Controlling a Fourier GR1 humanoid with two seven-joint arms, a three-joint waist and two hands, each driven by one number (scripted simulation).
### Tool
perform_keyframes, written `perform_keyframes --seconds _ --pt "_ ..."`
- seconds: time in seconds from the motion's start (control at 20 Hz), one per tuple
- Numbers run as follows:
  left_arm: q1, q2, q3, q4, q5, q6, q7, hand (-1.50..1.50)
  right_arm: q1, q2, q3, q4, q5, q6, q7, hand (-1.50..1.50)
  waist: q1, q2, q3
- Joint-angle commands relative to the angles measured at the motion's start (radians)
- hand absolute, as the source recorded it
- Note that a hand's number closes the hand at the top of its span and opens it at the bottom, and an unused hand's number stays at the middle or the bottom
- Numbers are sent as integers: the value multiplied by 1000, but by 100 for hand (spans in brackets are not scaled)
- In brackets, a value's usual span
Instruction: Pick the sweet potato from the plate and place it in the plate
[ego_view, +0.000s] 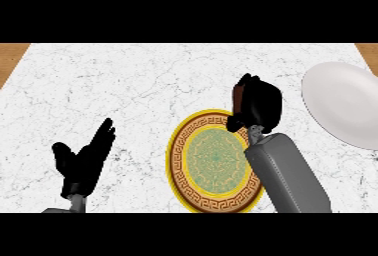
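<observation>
The right robot hand (257, 105) shows above the upper right rim of the ornate gold-rimmed plate (193, 150), its fingers curled round the sweet potato (239, 96), of which only a reddish-brown sliver shows along the hand's left side. Hand and sweet potato lie between the ornate plate and the plain white plate (343, 102), which sits at the right edge of the white marble surface (111, 85). The grey right forearm (288, 175) crosses the ornate plate's right side. The left robot hand (85, 160) rests at the lower left, fingers straight and pointing up, touching nothing.
</observation>
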Motion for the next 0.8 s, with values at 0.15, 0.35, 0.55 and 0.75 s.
perform_keyframes --seconds 0.15,0.35,0.55,0.75 --pt "-23 -13 -28 49 -3 -19 42 0 -165 30 -68 100 196 -373 336 150 41 7 -9" --pt "-16 -24 -35 41 -13 -8 38 0 -198 31 -126 117 292 -515 421 150 28 1 -9" --pt "-19 -1 -12 73 -6 -30 31 0 -201 31 -189 138 326 -640 453 150 29 4 -9" --pt "40 2 -10 45 -8 -32 -5 0 -107 31 -262 95 339 -792 396 150 19 -2 -8"
